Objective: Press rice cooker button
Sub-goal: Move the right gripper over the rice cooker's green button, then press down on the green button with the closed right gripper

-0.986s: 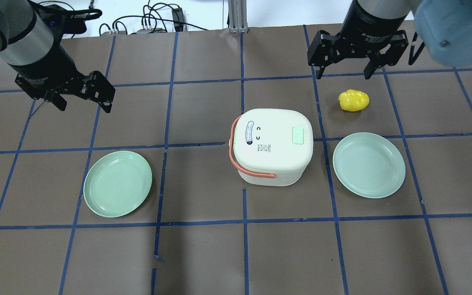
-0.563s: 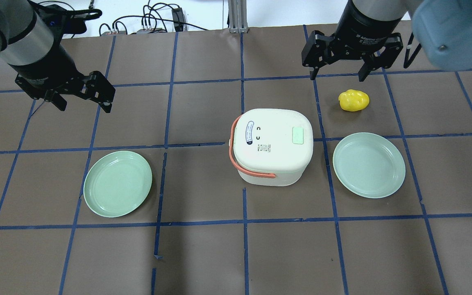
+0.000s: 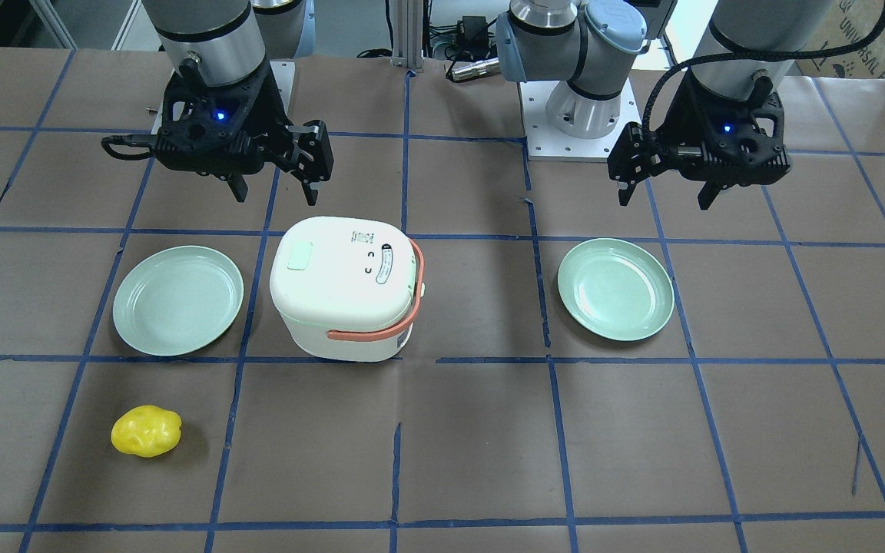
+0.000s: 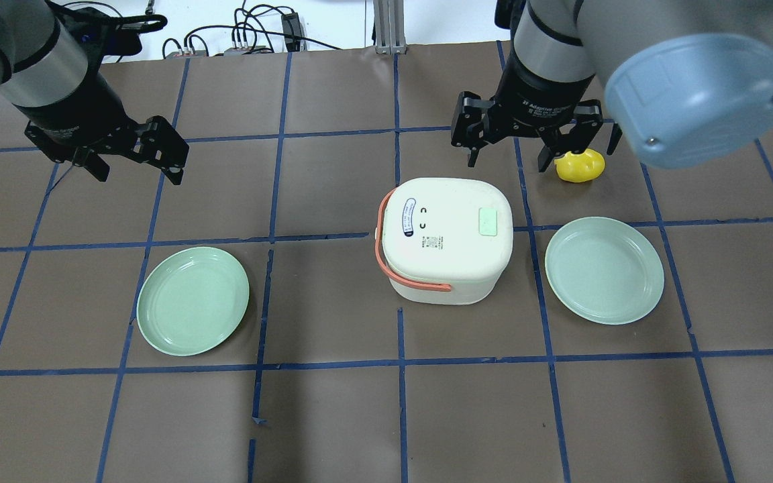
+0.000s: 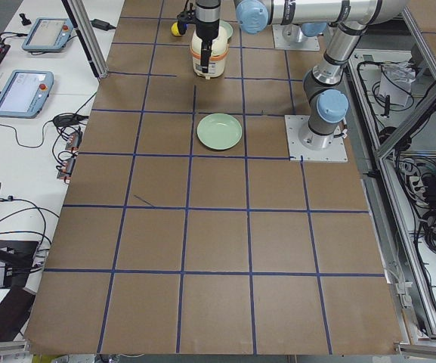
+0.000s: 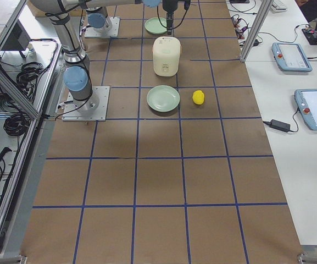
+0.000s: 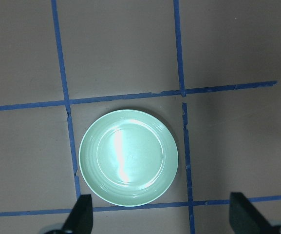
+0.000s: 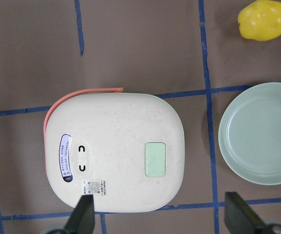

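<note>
The white rice cooker [image 4: 447, 238] with an orange handle stands mid-table. A pale green button [image 4: 488, 221] sits on its lid and also shows in the right wrist view [image 8: 155, 159]. My right gripper [image 4: 508, 157] is open and empty. It hovers well above the cooker [image 8: 116, 151], which fills the view between its fingertips [image 8: 84, 214]. In the front view this gripper [image 3: 275, 192] hangs just behind the cooker [image 3: 343, 284]. My left gripper [image 4: 138, 176] is open and empty, far to the side, over a green plate [image 7: 128, 157].
One green plate [image 4: 193, 300] lies left of the cooker and another green plate [image 4: 604, 270] lies right of it. A yellow lumpy object [image 4: 584, 168] lies beyond the right plate. Blue tape lines grid the brown table.
My right gripper has moved left and down in the overhead view, from beyond the yellow object to over the cooker's edge. It stays open. The left arm has not moved.
</note>
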`<state>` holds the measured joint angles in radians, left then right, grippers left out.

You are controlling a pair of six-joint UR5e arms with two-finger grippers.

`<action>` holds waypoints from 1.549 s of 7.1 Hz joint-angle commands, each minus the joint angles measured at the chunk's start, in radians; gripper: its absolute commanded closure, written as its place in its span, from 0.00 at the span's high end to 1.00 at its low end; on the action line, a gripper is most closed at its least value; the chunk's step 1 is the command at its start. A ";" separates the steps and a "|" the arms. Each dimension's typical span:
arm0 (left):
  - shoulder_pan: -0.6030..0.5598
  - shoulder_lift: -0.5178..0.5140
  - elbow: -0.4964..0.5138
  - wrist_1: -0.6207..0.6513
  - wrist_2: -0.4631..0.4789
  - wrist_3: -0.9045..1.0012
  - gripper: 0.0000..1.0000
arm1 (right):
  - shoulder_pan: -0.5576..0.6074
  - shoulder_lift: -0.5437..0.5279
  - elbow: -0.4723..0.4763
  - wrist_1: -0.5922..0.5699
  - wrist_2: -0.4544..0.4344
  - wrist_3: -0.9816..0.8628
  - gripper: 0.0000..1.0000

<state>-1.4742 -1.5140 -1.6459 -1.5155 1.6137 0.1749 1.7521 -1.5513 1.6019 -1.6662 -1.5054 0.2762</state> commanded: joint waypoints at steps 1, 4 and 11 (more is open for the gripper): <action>0.000 0.000 0.000 0.000 0.000 0.000 1.00 | 0.009 -0.026 0.129 -0.033 0.039 0.005 0.23; 0.000 0.000 0.000 0.000 0.000 0.000 1.00 | 0.003 -0.021 0.159 -0.119 -0.013 -0.003 0.16; 0.000 0.000 0.000 0.000 0.000 0.000 1.00 | 0.000 0.039 0.164 -0.175 -0.007 0.014 0.16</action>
<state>-1.4741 -1.5140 -1.6460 -1.5156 1.6138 0.1749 1.7518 -1.5216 1.7651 -1.8387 -1.5155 0.2868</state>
